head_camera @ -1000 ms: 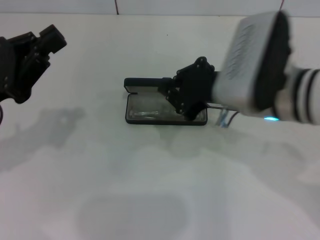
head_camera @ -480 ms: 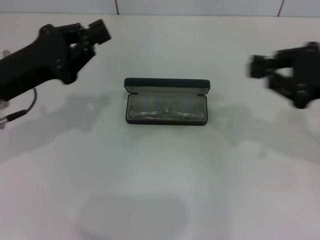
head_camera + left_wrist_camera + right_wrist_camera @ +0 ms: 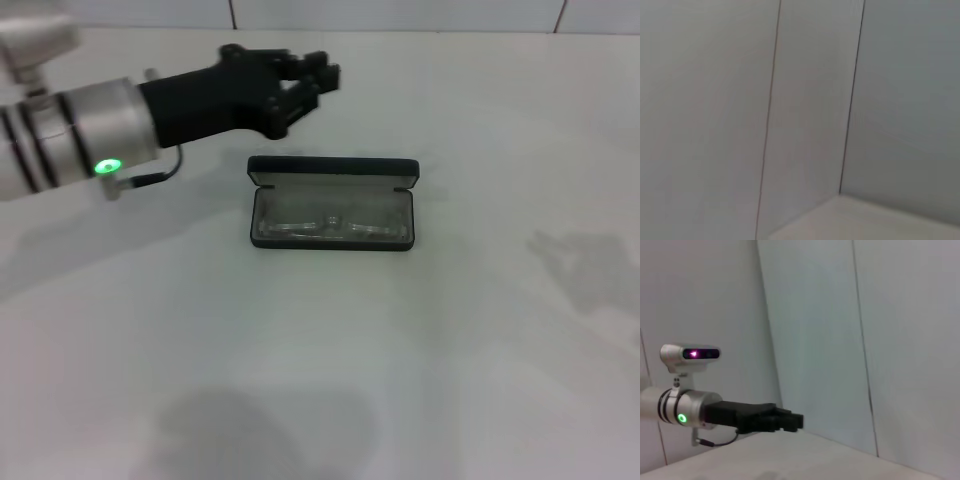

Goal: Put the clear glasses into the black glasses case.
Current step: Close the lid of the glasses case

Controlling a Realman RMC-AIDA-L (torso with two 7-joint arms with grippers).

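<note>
Already the clear glasses [image 3: 330,226] were laid in the open black glasses case [image 3: 332,203] mid-desk, the right gripper withdrawn from sight, while the left gripper [image 3: 318,82] was brought over its far edge, fingers nearly closed.

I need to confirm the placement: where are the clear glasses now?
In the head view, the clear glasses lie inside the open black glasses case at table centre.

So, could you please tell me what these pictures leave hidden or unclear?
- Right end effector: out of the head view and unseen in its own wrist view.
- Clear glasses: faint against the black glasses case lining; temple arms indistinct.
- Lid lettering: not visible.
</note>
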